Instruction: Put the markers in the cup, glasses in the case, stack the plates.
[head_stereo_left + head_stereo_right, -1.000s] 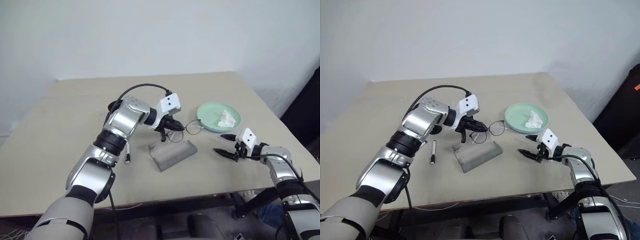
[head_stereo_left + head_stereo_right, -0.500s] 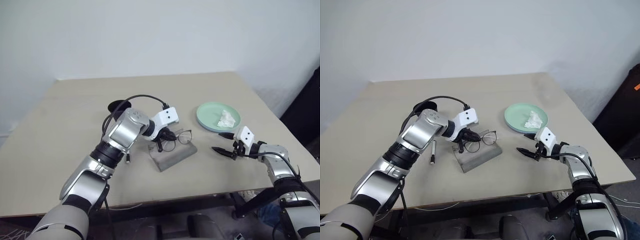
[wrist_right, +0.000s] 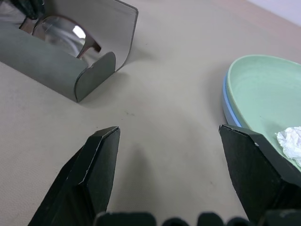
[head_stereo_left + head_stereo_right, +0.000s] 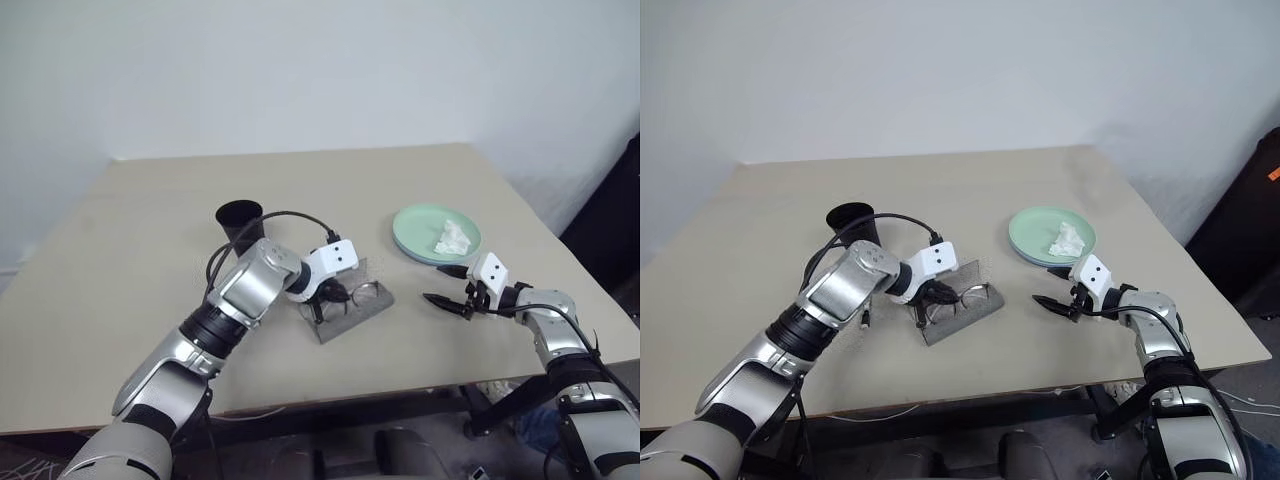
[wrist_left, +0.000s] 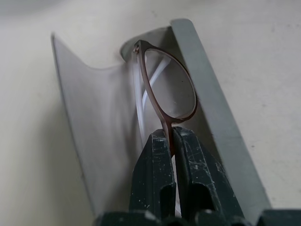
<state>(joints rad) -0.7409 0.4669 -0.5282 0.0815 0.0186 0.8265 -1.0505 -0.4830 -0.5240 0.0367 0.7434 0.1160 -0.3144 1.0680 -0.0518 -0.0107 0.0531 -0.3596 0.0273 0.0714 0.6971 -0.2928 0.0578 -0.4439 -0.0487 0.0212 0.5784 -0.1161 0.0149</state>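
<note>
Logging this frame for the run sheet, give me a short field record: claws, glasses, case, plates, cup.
left claw: shut on the glasses, holding them inside the open case
right claw: open, holding nothing, over bare table between case and plates
case: lid open, on the table
plates: stacked, green on blue, with a crumpled tissue on top
cup: upright, behind the left arm
</note>
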